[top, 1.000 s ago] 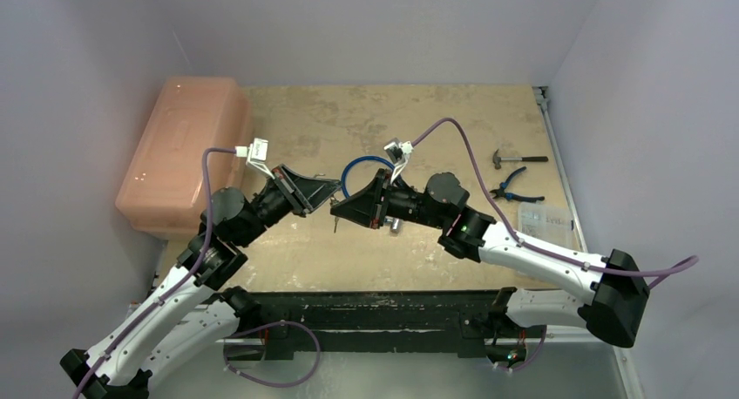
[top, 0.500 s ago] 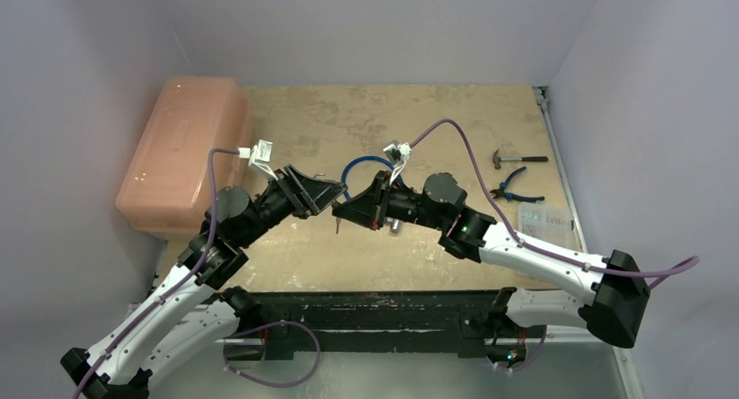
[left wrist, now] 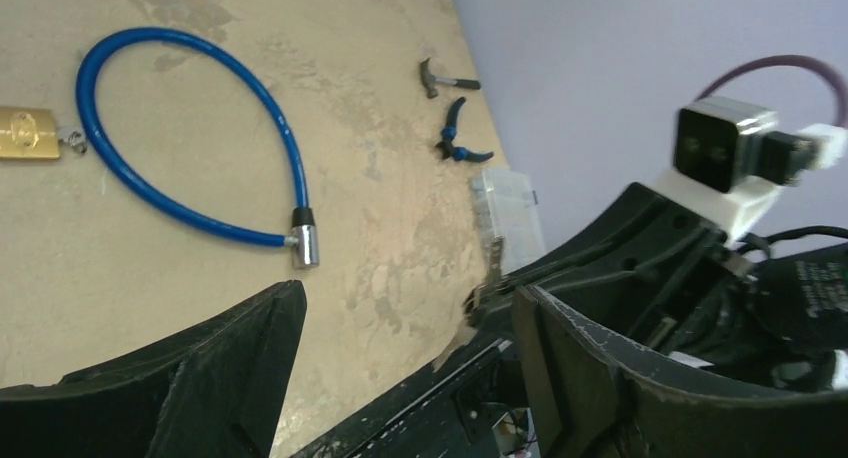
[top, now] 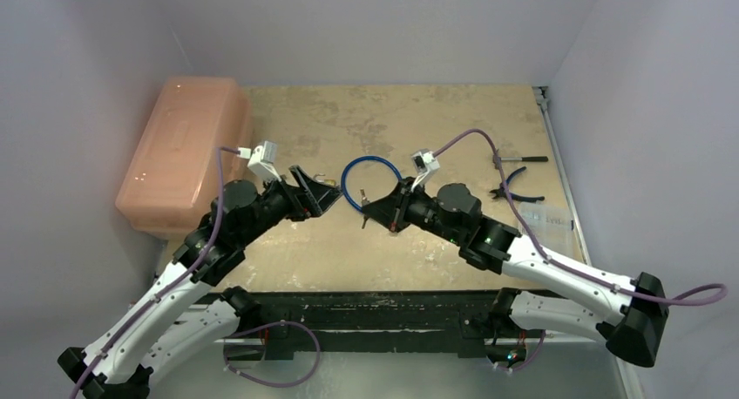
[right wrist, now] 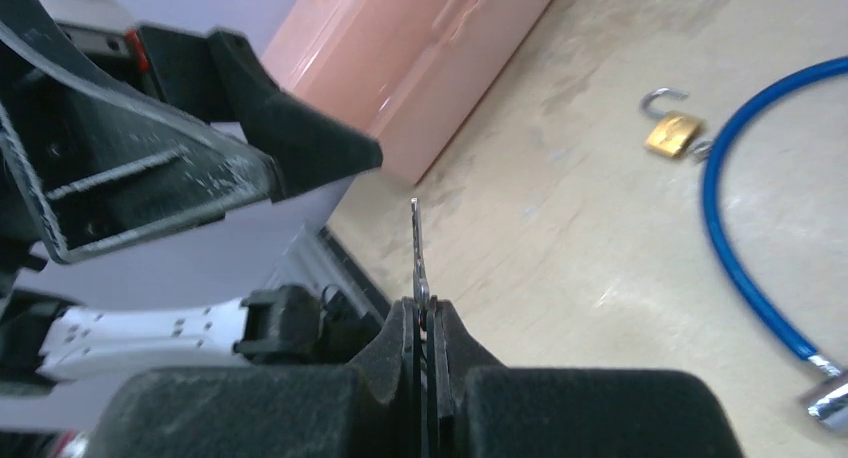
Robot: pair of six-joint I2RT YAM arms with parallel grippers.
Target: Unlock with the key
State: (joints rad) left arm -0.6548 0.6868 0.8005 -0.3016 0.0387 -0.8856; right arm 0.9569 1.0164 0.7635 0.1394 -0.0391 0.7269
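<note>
Since my right pincer point(right wrist: 425, 308) is clamped shut on the head of the key point(right wrist: 417, 246), with the thin blade standing clear beyond the fingertips, the coming move turns on where the lock lies from that blade. Just to its left my left pincer point(left wrist: 408, 296) stands wide with nothing in it, the two tips near each other but apart, above the middle of the surface point(top: 453, 120). Outward from the key, the brass padlock point(right wrist: 672, 133) lies flat on the surface, farther from me and to the left. It sits just beside the left curve of the blue cable lock point(right wrist: 745, 238), whose loop runs off to the right. Its long axis points roughly away from my right pincer, shackle at the far end, so I judge the keyway end faces back toward the blade, though the keyhole itself is too small to see. The shackle reads as a hook open on one side, but I cannot be sure. My left pincer looks the nearer one to the padlock, free to steady it.
</note>
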